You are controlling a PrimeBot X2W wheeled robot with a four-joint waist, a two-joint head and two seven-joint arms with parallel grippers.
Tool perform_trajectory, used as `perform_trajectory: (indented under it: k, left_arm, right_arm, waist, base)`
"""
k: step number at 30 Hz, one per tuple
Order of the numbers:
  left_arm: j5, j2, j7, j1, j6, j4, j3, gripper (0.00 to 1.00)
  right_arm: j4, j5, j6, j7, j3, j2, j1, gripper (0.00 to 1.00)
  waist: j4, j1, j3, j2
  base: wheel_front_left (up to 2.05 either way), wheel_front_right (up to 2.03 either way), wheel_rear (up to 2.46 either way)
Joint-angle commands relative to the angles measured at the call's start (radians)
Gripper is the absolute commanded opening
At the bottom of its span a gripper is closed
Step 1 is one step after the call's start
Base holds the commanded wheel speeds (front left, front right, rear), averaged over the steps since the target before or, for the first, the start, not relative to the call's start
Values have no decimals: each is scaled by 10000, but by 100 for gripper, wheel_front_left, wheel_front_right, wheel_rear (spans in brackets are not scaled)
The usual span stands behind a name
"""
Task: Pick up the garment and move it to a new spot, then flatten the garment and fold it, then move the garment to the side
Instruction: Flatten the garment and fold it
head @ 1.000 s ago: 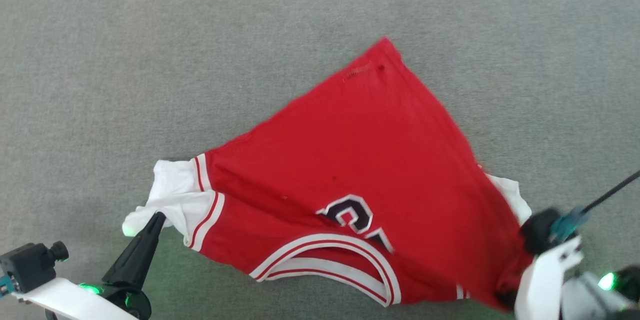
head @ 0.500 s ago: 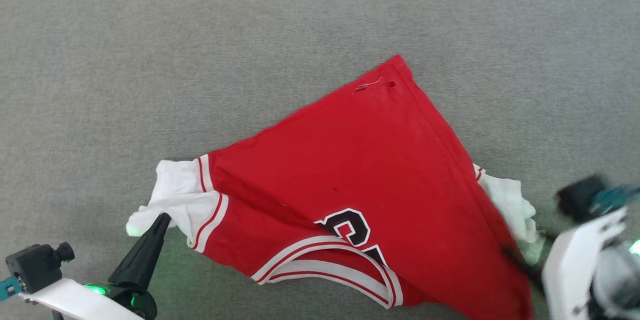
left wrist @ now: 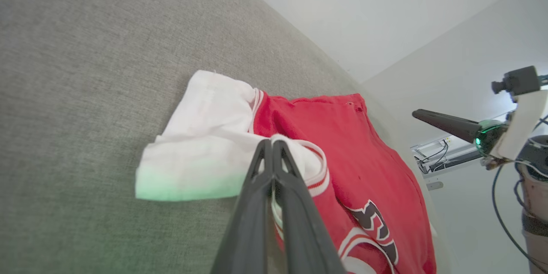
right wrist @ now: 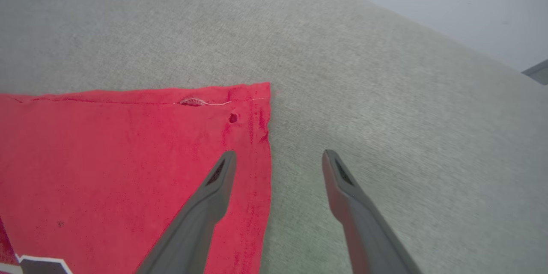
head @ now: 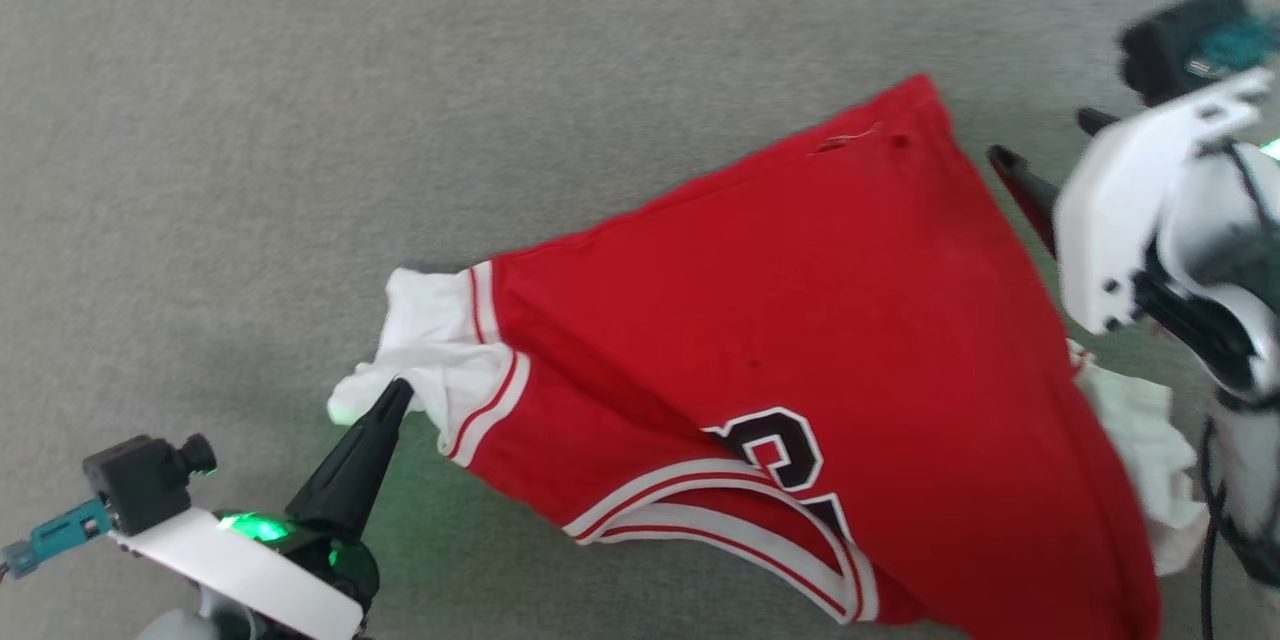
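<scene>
Garment [head: 800, 320], chest lettering [head: 775, 445], dark w/ white outline: a "C" reads clear, next letter cut off by the collar, can't tell.

White wrist plates [head: 1130, 210], dark tapered jaws, green lights [head: 250, 526]

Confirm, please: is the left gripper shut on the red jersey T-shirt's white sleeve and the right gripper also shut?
Not quite: the right gripper is open, fingers spread, as the right wrist view shows. The left gripper is shut on the white sleeve of the red jersey T-shirt.
</scene>
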Motion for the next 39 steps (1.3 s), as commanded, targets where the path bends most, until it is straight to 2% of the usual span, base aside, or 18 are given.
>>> perform_trajectory:
  k: [1, 8, 15, 16, 17, 18, 19, 26, 30, 32, 36, 39]
  left_arm:
    - [-15, -38, -53, -206, 22, 26, -49, 0]
    - [-167, -283, -52, -727, 22, 158, -471, 0]
    - [-253, -408, -53, -898, 22, 238, -596, 0]
    - [-257, -414, -53, -907, 22, 251, -596, 0]
    - [-256, -406, -53, -925, 22, 257, -612, 0]
    - [-227, -375, -53, -952, 22, 262, -648, 0]
    - [-183, -339, -53, -1003, 22, 266, -689, 0]
    - [248, 171, -53, -1857, 22, 380, -1013, 0]
    - [-40, 438, -53, -2697, 22, 290, -660, 0]
    - [-302, 617, -53, -3273, 22, 202, -532, 0]
    - [-347, 1409, -55, -4941, 22, 452, -480, 0]
    - [-789, 1960, 25, -7128, 22, 1322, -329, 0]
  right_arm:
    - [466, -60, -4, -66, 237, -15, -316, 100]
    - [3272, -274, -5, -324, 1372, -229, -1857, 100]
    - [5054, -609, -7, -214, 1569, -195, -2191, 100]
    - [5242, -531, -7, -34, 1651, -163, -2143, 91]
    - [5365, -436, -5, 169, 1724, -130, -2065, 42]
    - [5408, -334, -2, 261, 1811, -96, -2027, 27]
    - [5426, -261, -2, 247, 1821, -68, -2009, 0]
    - [5353, -322, -16, -1048, 1319, 8, -2657, 0]
    - [5442, -737, -13, -2033, 766, 324, -3281, 0]
    - [5523, -1064, -13, -2470, 329, 454, -3615, 0]
    - [5566, -1828, -11, -3441, -919, 923, -4764, 0]
    - [5663, -2627, -13, -4283, -2228, 1606, -6050, 0]
  waist:
    - [370, 0, 290, 0]
    - [1033, 0, 635, 0]
    - [1279, 0, 778, 0]
    - [1268, 0, 784, 0]
    - [1246, 0, 790, 0]
    - [1207, 0, 793, 0]
    - [1173, 0, 786, 0]
    - [773, 0, 506, 0]
    - [352, 0, 352, 0]
    - [141, 0, 363, 0]
    - [-348, 0, 608, 0]
    - [-755, 0, 982, 0]
  base:
    - [0, 0, 0]
    - [0, 0, 0]
    - [0, 0, 0]
    - [0, 0, 0]
    - [0, 0, 0]
    - [0, 0, 0]
    - [0, 0, 0]
    - [0, 0, 0]
    - [0, 0, 0]
    - [0, 0, 0]
    - [0, 0, 0]
    - [0, 0, 0]
